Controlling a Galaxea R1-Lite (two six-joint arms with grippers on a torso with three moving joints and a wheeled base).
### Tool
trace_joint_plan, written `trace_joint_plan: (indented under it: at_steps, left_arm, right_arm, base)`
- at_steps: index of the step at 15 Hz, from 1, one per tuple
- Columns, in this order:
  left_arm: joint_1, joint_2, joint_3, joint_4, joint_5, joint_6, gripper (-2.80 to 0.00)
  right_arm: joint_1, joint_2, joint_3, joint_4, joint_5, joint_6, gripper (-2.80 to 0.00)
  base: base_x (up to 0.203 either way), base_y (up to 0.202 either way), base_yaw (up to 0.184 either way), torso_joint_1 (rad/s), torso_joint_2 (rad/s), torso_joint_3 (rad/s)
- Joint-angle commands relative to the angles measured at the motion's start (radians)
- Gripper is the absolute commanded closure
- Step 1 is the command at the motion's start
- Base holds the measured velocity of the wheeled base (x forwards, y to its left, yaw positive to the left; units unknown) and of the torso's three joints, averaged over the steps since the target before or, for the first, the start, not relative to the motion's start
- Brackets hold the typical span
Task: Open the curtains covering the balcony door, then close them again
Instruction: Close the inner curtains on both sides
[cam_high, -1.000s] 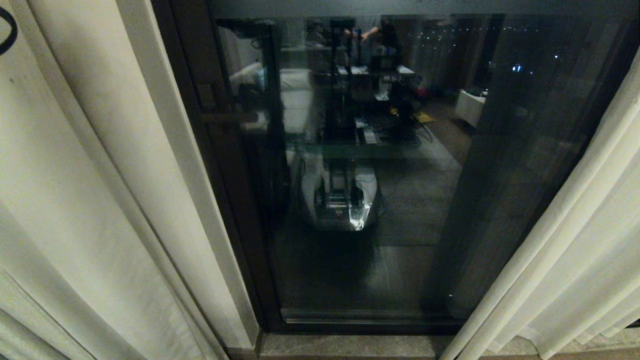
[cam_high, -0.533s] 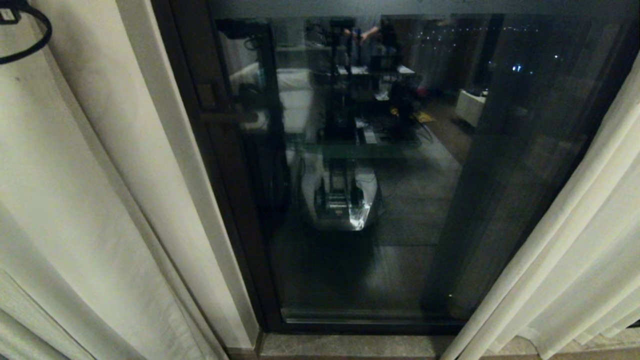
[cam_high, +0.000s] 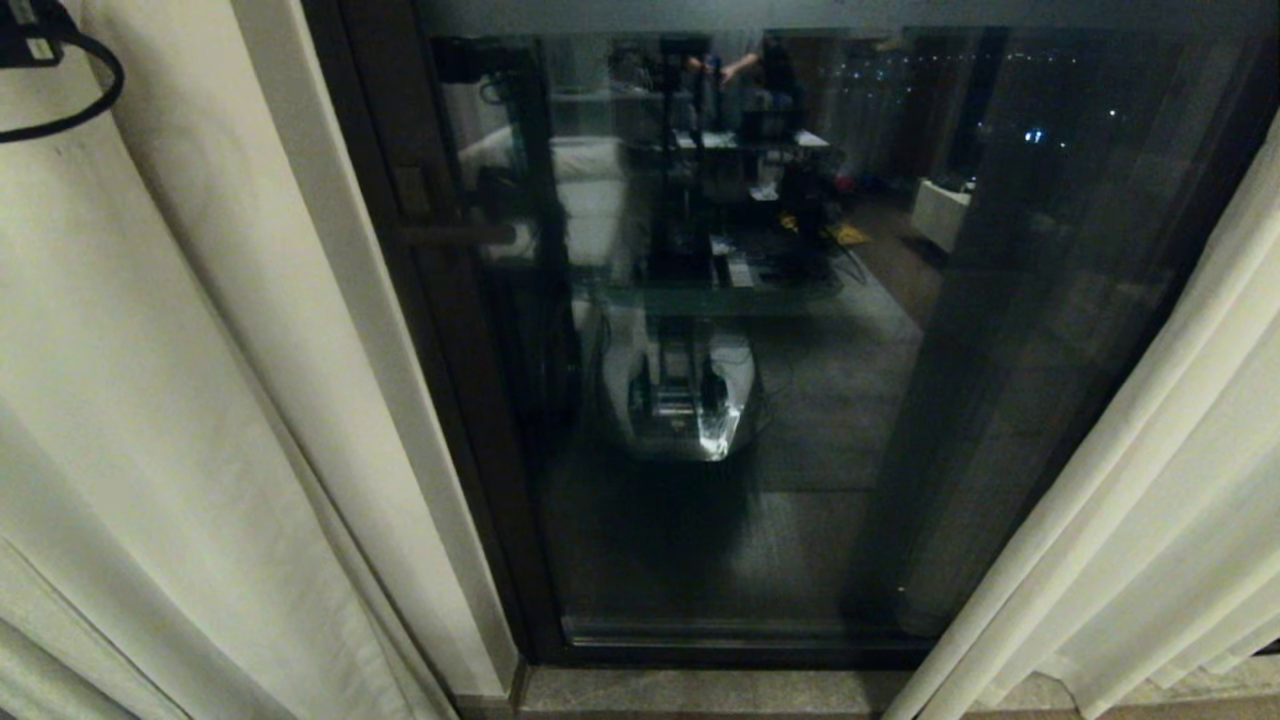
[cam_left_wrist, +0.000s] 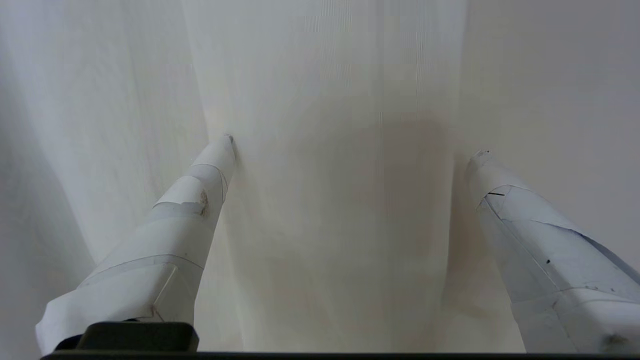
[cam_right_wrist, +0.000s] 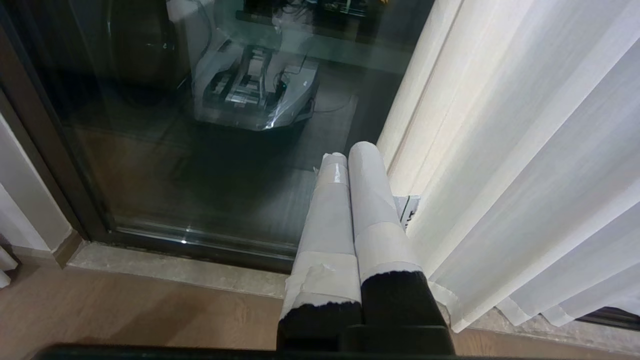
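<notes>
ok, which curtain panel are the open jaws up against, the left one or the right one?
The left curtain panel. The left gripper faces its pale fabric with jaws spread wide, nothing pinched. The right curtain panel only has the shut right gripper beside it, low down.

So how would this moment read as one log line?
left gripper: open at left curtain | right gripper: shut, parked | balcony door: uncovered

sill: stone strip (cam_right_wrist: 175, 267) | floor: wood planks (cam_right_wrist: 125, 315) | cable: black loop (cam_high: 75, 95) upper left

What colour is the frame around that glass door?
Very dark brown, nearly black; the balcony door frame shows best in the head view.
</notes>
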Motion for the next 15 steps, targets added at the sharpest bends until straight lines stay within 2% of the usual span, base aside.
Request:
trace_joint_plan:
  at_steps: [1, 8, 15]
  left_arm:
    - [0.001, 0.008, 0.004, -0.004, 0.002, 0.001, -2.8]
    - [0.0, 0.053, -0.012, -0.005, 0.006, -0.001, -2.8]
    - [0.0, 0.124, -0.105, -0.003, 0.006, -0.001, -2.8]
  right_arm:
    - [0.0, 0.002, 0.0, 0.0, 0.0, -0.001, 0.0]
    - [0.0, 0.002, 0.0, 0.0, 0.0, -0.001, 0.0]
    - [0.0, 0.002, 0.0, 0.0, 0.0, -0.001, 0.0]
  base:
    - [0.0, 0.0, 0.0, 0.0, 0.0, 0.0]
    - [0.0, 0.0, 0.0, 0.0, 0.0, 0.0]
    - [0.0, 0.0, 0.0, 0.0, 0.0, 0.0]
